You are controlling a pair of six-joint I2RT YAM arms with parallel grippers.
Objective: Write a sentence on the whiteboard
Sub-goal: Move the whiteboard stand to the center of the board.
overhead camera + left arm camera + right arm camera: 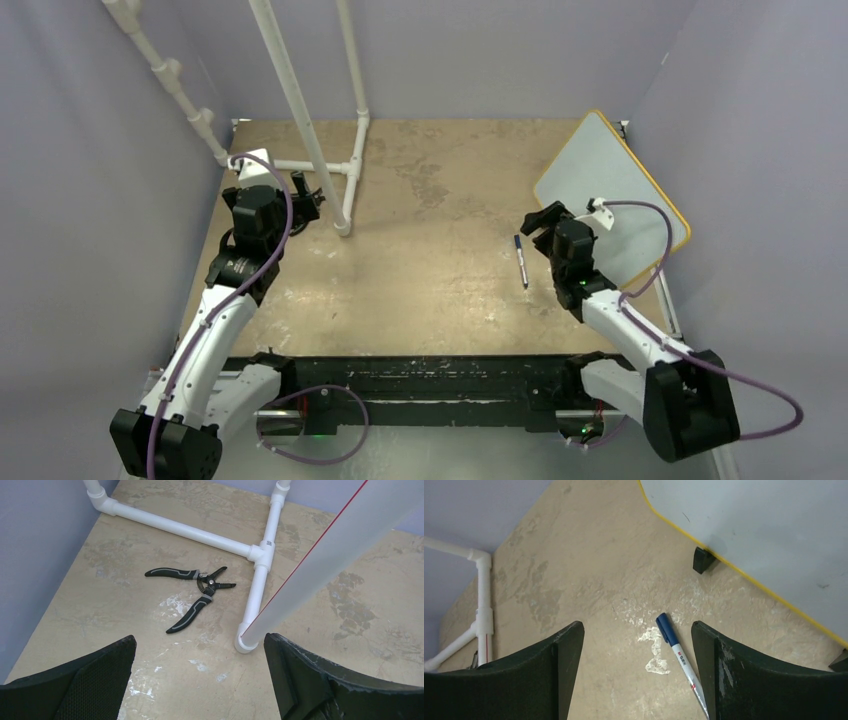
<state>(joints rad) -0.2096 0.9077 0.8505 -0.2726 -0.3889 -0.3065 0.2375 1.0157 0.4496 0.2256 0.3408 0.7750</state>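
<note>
The whiteboard, white with a yellow-orange rim, lies tilted at the table's back right; its corner and a black foot show in the right wrist view. Its visible face looks blank, and the sentence is not in view. A marker with a blue cap lies flat on the table left of the board. My right gripper hovers just beside it, open, and the marker lies close to the right finger with nothing held. My left gripper is open at the far left near the black pliers.
A white PVC pipe frame stands at the back left, with a slanted pipe rising close to the left gripper. Black pliers lie open on the table beside the pipes. Grey walls close in on both sides.
</note>
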